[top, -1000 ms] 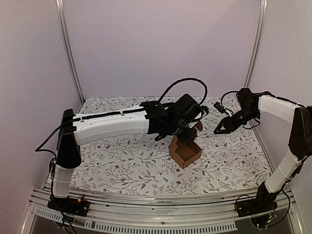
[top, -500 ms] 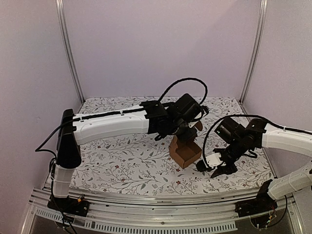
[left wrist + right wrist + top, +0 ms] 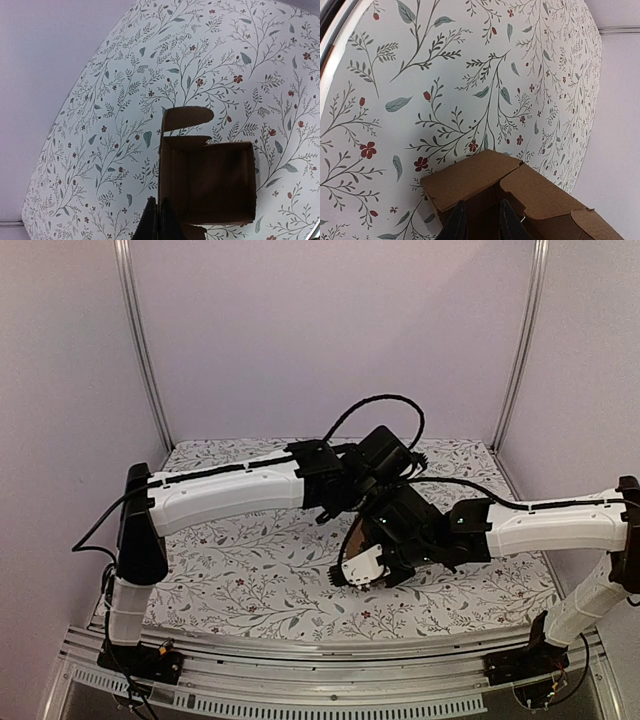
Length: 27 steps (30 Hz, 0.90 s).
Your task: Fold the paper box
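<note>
The paper box (image 3: 207, 185) sits on the table's (image 3: 125, 75) middle.

Soft, even light, wrist views warped at the edges, with the paper box (image 3: 210, 180) dim inside.

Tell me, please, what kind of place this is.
Probably a robot test cell in a laboratory: plain lilac walls framed by aluminium posts, a floral-patterned tablecloth, and two white-and-black robot arms on a metal rail, at a brown cardboard box.
</note>
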Available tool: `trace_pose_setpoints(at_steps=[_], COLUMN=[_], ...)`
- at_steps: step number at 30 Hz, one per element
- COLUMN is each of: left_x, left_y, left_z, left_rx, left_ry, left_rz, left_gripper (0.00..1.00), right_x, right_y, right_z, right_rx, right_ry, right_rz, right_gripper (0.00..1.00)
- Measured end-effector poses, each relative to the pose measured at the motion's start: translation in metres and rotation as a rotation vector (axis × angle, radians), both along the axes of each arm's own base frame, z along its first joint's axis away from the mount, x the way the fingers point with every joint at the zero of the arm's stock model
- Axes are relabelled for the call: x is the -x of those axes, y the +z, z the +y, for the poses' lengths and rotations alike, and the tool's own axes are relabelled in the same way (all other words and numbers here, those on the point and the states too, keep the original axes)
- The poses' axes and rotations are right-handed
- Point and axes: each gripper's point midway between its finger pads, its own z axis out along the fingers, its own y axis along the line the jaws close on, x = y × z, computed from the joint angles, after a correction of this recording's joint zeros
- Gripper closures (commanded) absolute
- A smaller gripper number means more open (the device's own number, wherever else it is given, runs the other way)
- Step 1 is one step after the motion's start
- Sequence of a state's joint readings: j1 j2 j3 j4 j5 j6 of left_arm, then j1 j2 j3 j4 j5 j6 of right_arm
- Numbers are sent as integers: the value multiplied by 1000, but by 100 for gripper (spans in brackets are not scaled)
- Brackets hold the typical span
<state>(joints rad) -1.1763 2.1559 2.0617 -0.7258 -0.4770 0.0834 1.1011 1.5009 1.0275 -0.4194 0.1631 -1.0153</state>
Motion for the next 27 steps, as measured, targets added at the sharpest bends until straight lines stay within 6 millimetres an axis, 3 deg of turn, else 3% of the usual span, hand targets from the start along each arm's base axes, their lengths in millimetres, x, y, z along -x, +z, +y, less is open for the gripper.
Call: trace_pose_setpoints(at_steps=[16, 22, 27], left_x=[-13, -14, -13], left_y=[-3, -3, -5], left_z=[12, 12, 11], left_rx=[-22, -21, -20], left_ry=[24, 24, 19], left_rz=[7, 9, 15], left_gripper=[100, 100, 100], right_x=[-34, -49, -58], right_y=[-10, -26, -27], right_z=[21, 22, 19], right_rx=[6, 58, 70], right_ry=[-44, -80, -115], right_rz=[-175, -244, -292], right_gripper=[81, 84, 84])
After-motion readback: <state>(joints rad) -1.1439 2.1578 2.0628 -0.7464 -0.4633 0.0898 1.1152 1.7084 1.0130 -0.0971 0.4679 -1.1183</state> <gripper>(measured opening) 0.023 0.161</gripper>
